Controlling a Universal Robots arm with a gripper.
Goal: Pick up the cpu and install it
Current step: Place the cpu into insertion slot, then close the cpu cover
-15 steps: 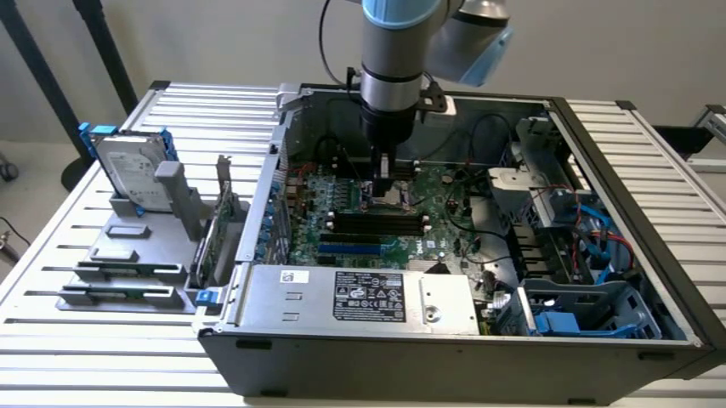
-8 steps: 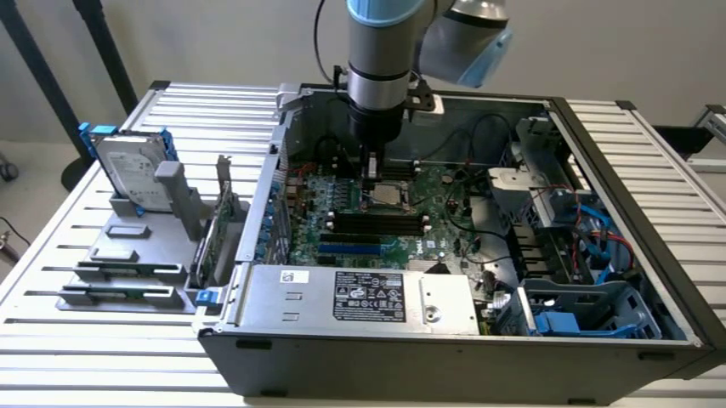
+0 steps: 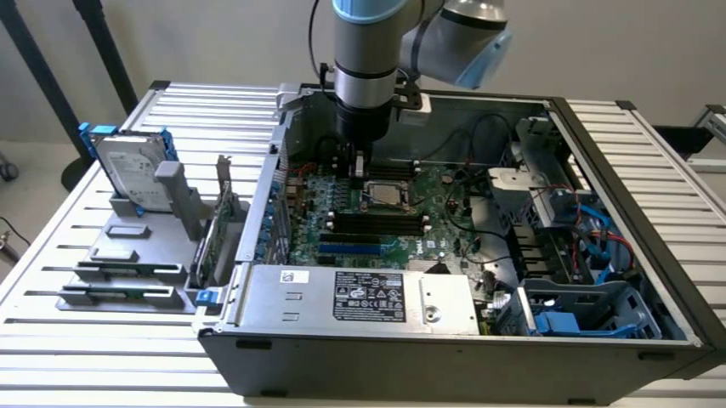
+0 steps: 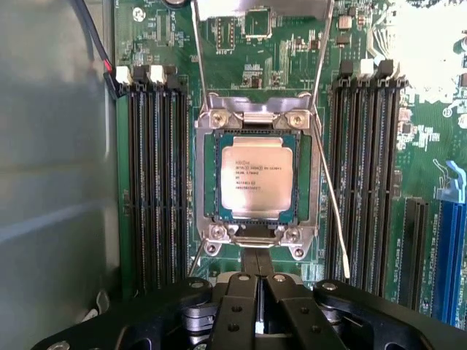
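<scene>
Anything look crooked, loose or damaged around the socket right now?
Nothing stands out. The cpu lies flat and square inside the socket frame, not tilted. The wire lever stands unlatched beside it. The gripper is shut at the frame's edge. No damage shows.

The print on the cpu is too small for me to read. Across the socket from the gripper, the raised load plate runs off the frame edge. The gripper's fingers are pressed together at the socket's rim, and they pinch nothing. In the exterior view, the arm is cropped at the top, and the power supply label is unreadable.
</scene>
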